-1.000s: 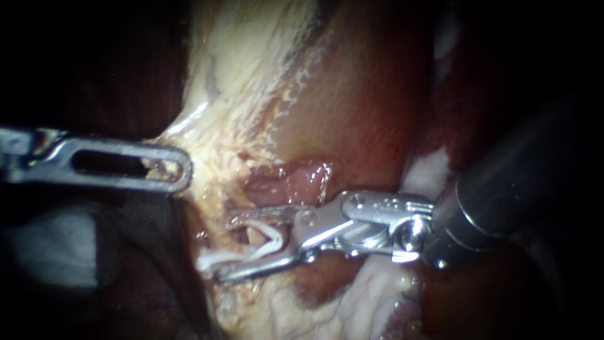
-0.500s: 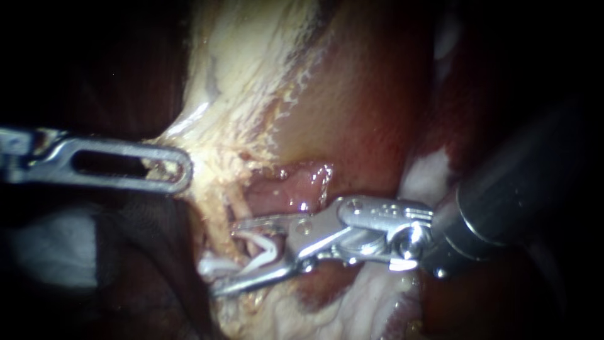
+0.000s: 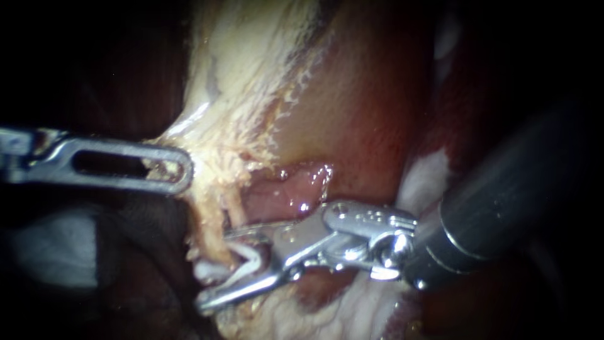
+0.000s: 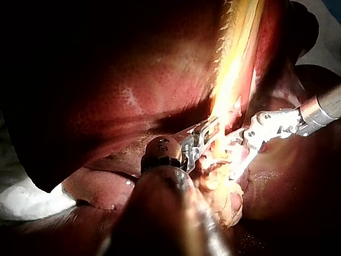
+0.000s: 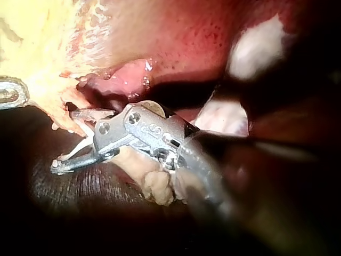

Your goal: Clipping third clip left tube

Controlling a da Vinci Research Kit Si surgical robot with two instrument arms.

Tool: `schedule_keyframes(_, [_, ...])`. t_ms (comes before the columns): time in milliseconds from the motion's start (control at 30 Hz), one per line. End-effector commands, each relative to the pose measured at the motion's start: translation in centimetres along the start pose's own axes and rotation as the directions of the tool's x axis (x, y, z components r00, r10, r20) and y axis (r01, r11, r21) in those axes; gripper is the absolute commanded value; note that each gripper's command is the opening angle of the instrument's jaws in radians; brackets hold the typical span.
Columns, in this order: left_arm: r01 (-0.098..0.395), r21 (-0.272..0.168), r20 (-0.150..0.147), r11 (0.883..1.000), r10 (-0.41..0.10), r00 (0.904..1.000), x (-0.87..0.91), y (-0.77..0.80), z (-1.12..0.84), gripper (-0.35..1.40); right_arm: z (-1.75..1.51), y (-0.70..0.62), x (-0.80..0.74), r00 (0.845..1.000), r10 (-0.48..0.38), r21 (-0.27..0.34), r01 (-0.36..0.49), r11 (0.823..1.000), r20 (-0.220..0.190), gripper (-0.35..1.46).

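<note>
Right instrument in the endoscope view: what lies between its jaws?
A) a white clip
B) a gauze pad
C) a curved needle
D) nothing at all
A: a white clip, V-shaped, sits between the two jaws of the right instrument, with no needle or gauze there.

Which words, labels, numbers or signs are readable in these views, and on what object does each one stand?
No text can be read in any view.
On the right instrument: small marks on its metal joint, too small and blurred to read.
On the left instrument, the clip and the pale tissue: no writing visible.
</note>
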Motion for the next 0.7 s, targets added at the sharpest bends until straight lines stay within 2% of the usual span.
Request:
schedule_keyframes(33, [0.001, -0.001, 0.0, 1.0, -0.001, 1.0, 0.0, 0.0, 0.01, -0.35, 0.03, 0.01, -0.01, 1.0, 0.003, 0.002, -0.003, 1.0, -0.004, 0.6])
schedule_keyframes(400, [0.001, -0.001, 0.0, 1.0, -0.001, 1.0, 0.0, 0.0, 0.01, -0.35, 0.08, 0.04, 0.12, 0.999, 0.012, -0.01, -0.012, 1.0, -0.034, 0.58])
schedule_keyframes(700, [0.001, -0.001, 0.001, 1.0, -0.001, 1.0, 0.0, 0.0, 0.01, -0.35, -0.06, 0.07, 0.36, 0.996, 0.025, -0.047, -0.029, 0.998, -0.084, 0.57])
